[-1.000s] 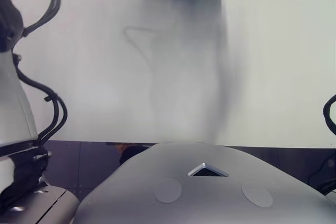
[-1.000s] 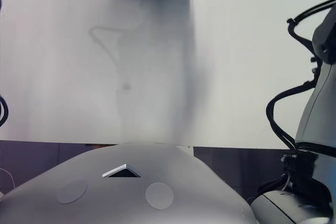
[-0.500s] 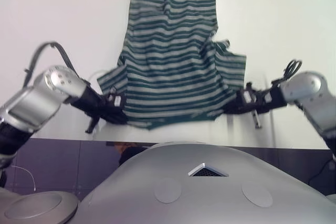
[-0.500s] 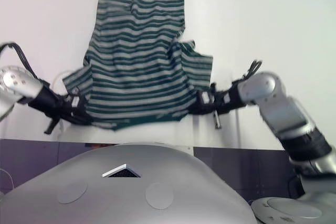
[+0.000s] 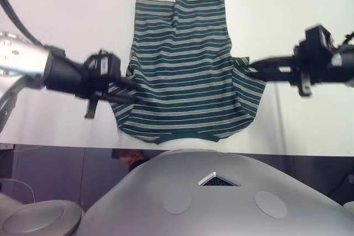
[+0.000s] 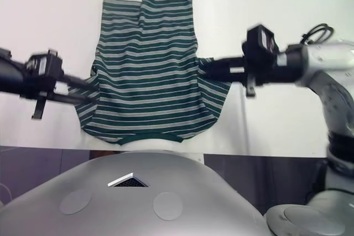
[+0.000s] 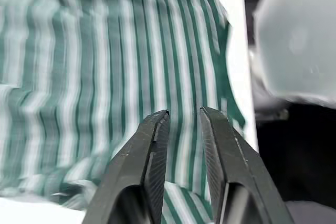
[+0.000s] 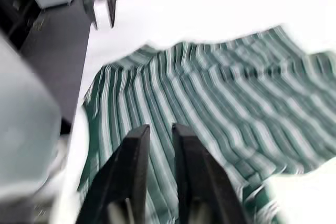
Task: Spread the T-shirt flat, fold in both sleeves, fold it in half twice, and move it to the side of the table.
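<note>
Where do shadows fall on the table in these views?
Left eye view: a faint grey streak on the table below the right hand, beside the T-shirt. Left wrist view: no distinct shadow under the left hand.

No text, number, brand or sign can be read. A small pale marking point(image 5: 103, 66) sits on the dark housing of the left tool point(image 5: 131, 91) at middle left of the frame. Another marking point(image 6: 269, 38) sits on the housing of the right tool point(image 6: 206, 68) at middle right. Both are too small and blurred to tell whether they carry print.
</note>
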